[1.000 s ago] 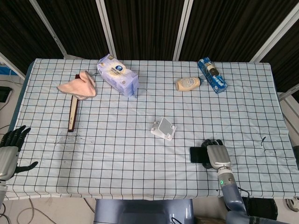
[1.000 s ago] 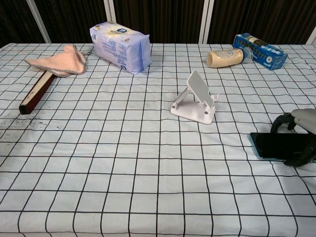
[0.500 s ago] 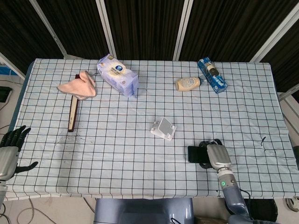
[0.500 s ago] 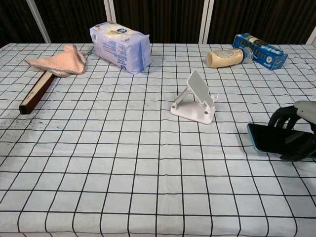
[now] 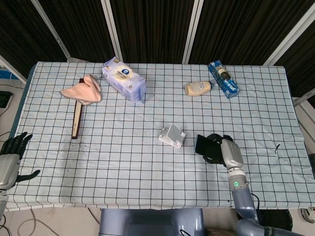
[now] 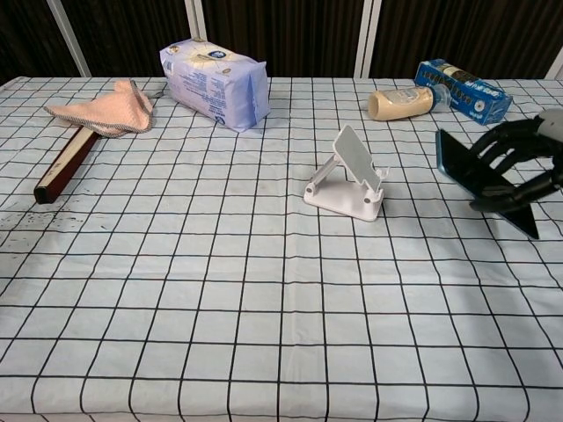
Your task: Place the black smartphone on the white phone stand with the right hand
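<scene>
The white phone stand (image 5: 172, 135) (image 6: 348, 177) sits near the middle of the checked table, its sloped back facing right. My right hand (image 5: 224, 150) (image 6: 521, 161) grips the black smartphone (image 5: 202, 144) (image 6: 477, 178) and holds it lifted above the table, tilted, just right of the stand and apart from it. My left hand (image 5: 11, 158) hangs off the table's left front corner with fingers spread and nothing in it; only the head view shows it.
At the back lie a tissue pack (image 5: 124, 78) (image 6: 215, 83), a pink cloth (image 5: 82, 90) (image 6: 101, 108) over a dark wooden bar (image 5: 77, 118) (image 6: 64, 163), a beige bottle (image 5: 198, 88) (image 6: 401, 103) and a blue packet (image 5: 223, 79) (image 6: 463, 90).
The right hand has lifted the smartphone off the table and carried it up and left toward the stand, tilting it. The left hand has stayed put.
</scene>
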